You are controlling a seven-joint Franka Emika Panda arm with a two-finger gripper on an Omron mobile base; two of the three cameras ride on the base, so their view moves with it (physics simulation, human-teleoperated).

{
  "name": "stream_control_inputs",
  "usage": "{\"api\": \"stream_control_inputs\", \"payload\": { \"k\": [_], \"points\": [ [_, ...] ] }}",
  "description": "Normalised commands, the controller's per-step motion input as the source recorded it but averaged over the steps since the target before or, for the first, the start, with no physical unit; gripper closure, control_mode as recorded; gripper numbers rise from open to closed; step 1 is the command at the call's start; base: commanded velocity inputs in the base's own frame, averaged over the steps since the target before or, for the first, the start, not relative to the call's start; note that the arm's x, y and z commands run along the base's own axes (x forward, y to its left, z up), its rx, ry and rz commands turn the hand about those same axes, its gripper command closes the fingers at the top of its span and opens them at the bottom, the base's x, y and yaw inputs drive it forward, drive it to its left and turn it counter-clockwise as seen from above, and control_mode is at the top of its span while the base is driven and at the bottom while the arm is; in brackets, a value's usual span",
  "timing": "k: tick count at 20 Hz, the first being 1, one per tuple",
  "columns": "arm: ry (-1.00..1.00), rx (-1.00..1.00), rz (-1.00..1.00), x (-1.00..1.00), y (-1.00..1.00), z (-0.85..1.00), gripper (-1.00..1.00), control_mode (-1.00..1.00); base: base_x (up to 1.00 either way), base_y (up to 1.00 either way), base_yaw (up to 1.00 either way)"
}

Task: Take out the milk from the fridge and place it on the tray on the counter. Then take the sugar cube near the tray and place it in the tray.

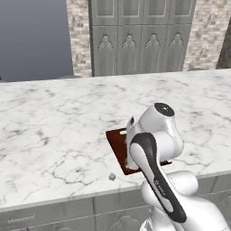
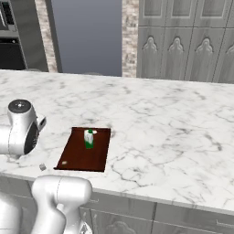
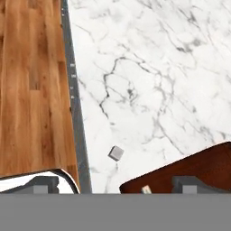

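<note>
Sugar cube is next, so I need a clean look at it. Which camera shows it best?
The hand view: the sugar cube lies unobstructed on the counter, just off the tray corner. Both base views show it as a tiny speck near the counter's front edge, left and right.

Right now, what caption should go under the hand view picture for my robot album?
Open gripper looks down on the marble counter, with the sugar cube lying beside the tray corner.

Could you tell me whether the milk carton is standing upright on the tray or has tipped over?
Upright. In the right base view the milk stands green top up on the tray, apart from its edges.
</note>
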Motion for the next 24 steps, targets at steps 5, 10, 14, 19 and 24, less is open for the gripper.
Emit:
{"api": "stream_control_inputs", "payload": {
  "k": [5,10,14,19,24],
  "points": [
    [0.21,-0.04,-0.26,-0.41,0.28,0.08,-1.0,-1.0,0.0,0.0,0.0],
    [0.29,-0.02,-0.29,-0.1,0.11,0.01,-1.0,-1.0,0.0,0.0,0.0],
    [0.04,-0.21,-0.34,-0.01,0.11,0.0,-1.0,-1.0,0.0,0.0,0.0],
    [0.0,-0.12,-0.23,-0.04,-0.02,-0.04,-1.0,-1.0,0.0,0.0,0.0],
    [0.15,0.0,0.0,0.0,-0.06,-0.33,-1.0,-1.0,0.0,0.0,0.0]
  ]
}}
